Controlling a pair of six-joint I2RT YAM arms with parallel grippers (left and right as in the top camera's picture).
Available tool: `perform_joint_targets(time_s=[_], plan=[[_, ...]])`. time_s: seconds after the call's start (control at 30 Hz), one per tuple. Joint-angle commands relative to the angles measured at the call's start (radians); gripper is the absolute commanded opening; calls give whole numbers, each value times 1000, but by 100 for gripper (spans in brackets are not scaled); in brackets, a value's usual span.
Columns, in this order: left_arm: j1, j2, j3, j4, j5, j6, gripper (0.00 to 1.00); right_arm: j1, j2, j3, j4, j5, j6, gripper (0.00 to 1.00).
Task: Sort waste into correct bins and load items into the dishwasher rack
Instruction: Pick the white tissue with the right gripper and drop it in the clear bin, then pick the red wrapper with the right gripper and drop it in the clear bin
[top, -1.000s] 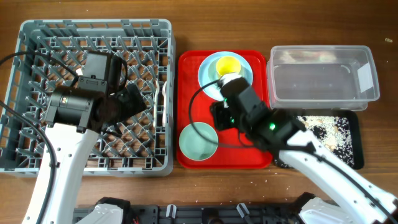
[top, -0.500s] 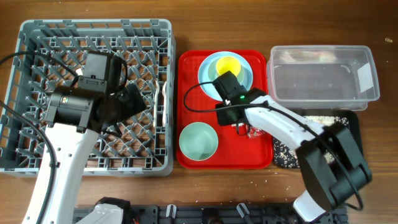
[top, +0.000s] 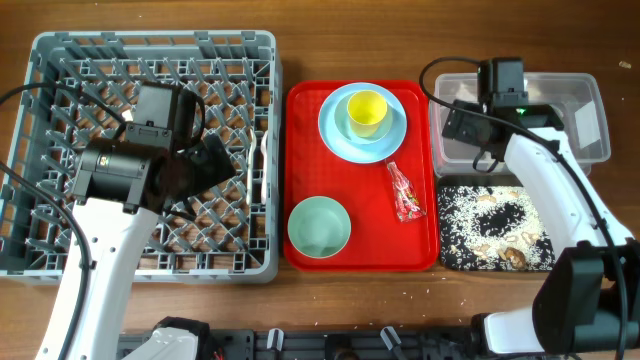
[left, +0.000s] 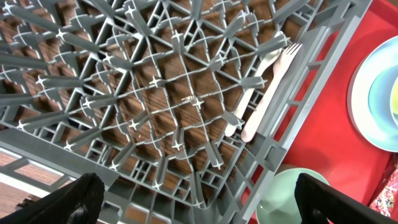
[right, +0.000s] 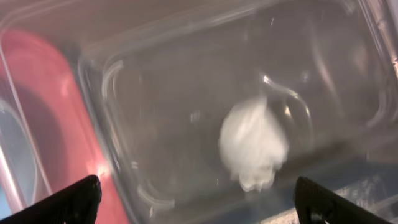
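Note:
The grey dishwasher rack fills the left. A white fork and spoon lie along its right wall. My left gripper hovers open over the rack, holding nothing. On the red tray are a light blue plate with a yellow cup, a pale green bowl and a red wrapper. My right gripper is open above the clear tub. A white paper wad, blurred, is inside the tub below the jaws.
A black tray holding rice grains and brown bits sits in front of the clear tub. Bare wooden table shows beyond the rack and tub. The table near the front edge is bare.
My right gripper left the red tray, swung right over the clear tub and opened; the paper wad is now in the tub. The wrapper and black tray are uncovered. Left arm unmoved.

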Motion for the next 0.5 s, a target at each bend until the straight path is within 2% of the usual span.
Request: perform_joint_targets(time_s=[0.0, 0.13, 0.17, 0.2, 0.23, 0.33, 0.4, 0.47], plan=[[6, 1, 1, 0, -13, -3, 100, 19, -124, 19, -59, -109, -10, 100], [6, 1, 1, 0, -13, -3, 100, 113, -394, 18, -135, -408, -94, 97], [6, 1, 1, 0, -13, -3, 100, 152, -431, 18, -178, -415, -94, 92], [6, 1, 1, 0, -13, -3, 100, 180, -438, 17, -219, -415, -93, 83], [6, 1, 1, 0, -13, -3, 100, 228, -429, 0, -267, -415, -83, 65], [6, 1, 1, 0, -13, -3, 100, 315, -370, -107, -215, -410, -42, 51], [6, 1, 1, 0, -13, -3, 100, 360, -282, -207, -98, -406, -42, 49], [6, 1, 1, 0, -13, -2, 100, 362, -179, -246, -10, -359, -27, 54]])
